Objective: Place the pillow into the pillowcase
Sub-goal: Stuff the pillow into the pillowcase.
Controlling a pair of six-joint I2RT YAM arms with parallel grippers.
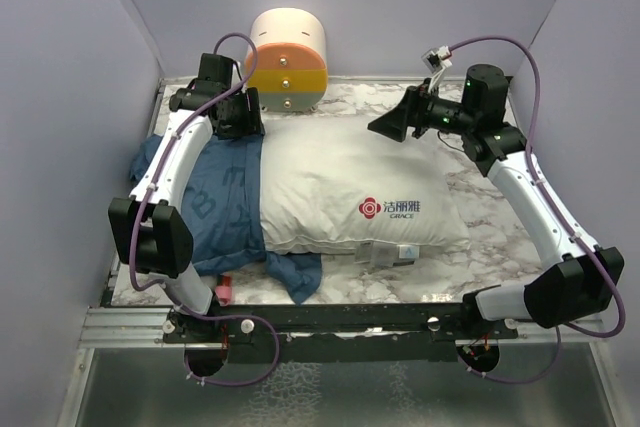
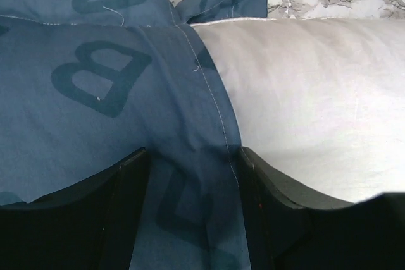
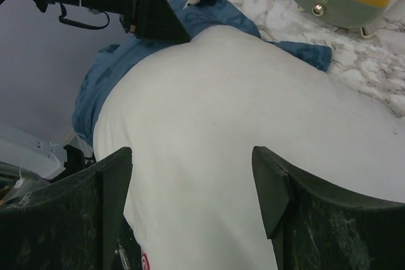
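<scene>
Seen from above, a marble-patterned table (image 1: 500, 237) has two robot arms bolted at its near edge. Just beyond them the pillow (image 1: 350, 192), plump and white, lies lengthwise across the table, its small tags (image 1: 385, 254) poking out at the near right edge and a red printed logo (image 1: 390, 209) on top. The pillowcase (image 1: 215, 197), blue cloth with darker letters, is bunched over the pillow's left end only, with one corner trailing toward the near edge. Roughly a quarter of the pillow looks covered; the rest, including the whole right end, lies bare, so most of the pulling-on remains to be done. Farther back, the left claw (image 2: 190, 156) hangs over the stitched hem of the case where it crosses the pillow, jaws spread apart with cloth lying between them but not pinched. The right claw (image 3: 190, 156) hovers above the pillow's far edge, jaws wide and holding nothing. Against the back wall stands a cream-and-orange cylinder (image 1: 288, 72).
</scene>
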